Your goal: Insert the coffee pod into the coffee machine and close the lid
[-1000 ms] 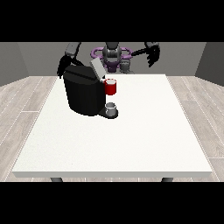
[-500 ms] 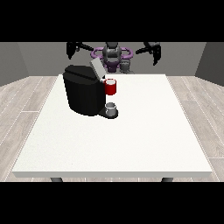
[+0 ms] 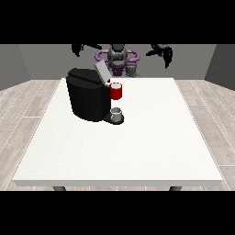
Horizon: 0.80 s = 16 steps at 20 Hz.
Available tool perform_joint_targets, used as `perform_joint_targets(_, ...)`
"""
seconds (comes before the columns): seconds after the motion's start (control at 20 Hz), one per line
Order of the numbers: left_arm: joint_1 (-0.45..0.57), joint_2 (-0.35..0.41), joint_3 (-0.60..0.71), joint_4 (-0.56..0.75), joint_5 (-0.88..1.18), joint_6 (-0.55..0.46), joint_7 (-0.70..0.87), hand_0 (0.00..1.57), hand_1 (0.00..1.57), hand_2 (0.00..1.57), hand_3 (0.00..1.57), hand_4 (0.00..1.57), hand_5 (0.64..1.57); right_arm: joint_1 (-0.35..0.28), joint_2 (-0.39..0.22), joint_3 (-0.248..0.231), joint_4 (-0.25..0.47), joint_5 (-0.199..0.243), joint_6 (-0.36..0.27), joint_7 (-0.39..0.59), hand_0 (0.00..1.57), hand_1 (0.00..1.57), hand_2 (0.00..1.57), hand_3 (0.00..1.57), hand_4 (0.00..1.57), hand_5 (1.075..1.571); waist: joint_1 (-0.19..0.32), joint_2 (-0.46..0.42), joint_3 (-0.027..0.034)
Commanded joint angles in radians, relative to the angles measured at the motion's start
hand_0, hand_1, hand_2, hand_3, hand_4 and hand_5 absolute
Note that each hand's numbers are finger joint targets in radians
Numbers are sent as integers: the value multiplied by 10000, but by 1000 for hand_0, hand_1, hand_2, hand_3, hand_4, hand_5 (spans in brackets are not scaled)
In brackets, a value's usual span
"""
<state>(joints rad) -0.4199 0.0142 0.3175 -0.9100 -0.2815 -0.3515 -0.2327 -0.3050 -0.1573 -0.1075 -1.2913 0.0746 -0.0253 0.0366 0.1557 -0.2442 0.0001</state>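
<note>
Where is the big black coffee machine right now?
In the front view, the coffee machine stands on the white table, toward the view's left and the far edge near the robot. A red thing at the machine sits on its right side.

**Even, soft light over a bright table**

The white table is bright and evenly lit, without glare. Light seems to come from above: the black coffee machine casts only a faint shadow at its base, and its dark body shows little surface detail. The grey walls behind are dimmer. Edges look straight and undistorted.
</note>
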Motion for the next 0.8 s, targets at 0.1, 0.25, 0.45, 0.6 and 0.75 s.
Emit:
perform_joint_targets(0.1,840,-13,-758,-1513,531,-53,395,0,0,0,0,361,1571,-962,-135,-500,403,-534,76,791,0,0,0,0,175,1571,341,507,2)
perform_joint_targets(0.25,957,-137,-1240,-1959,810,252,728,0,0,0,0,342,1571,-1196,36,-844,831,-1108,206,676,0,0,0,0,83,1571,408,723,4)
perform_joint_targets(0.45,714,-139,-1287,-2787,974,615,816,0,0,0,0,301,1571,-1993,-305,-1168,1363,-1613,650,578,0,0,0,0,97,1571,252,1708,2)
perform_joint_targets(0.6,1213,-59,-1346,-3311,1069,622,900,0,0,0,0,349,1571,-2348,-320,-1147,1573,-1643,509,828,0,0,0,0,149,1571,190,1923,1)
perform_joint_targets(0.75,1420,164,-1239,-3936,1531,461,1384,0,0,0,0,356,1571,-2455,-103,-568,1544,-1252,351,1096,0,0,0,0,0,1571,16,1796,0)
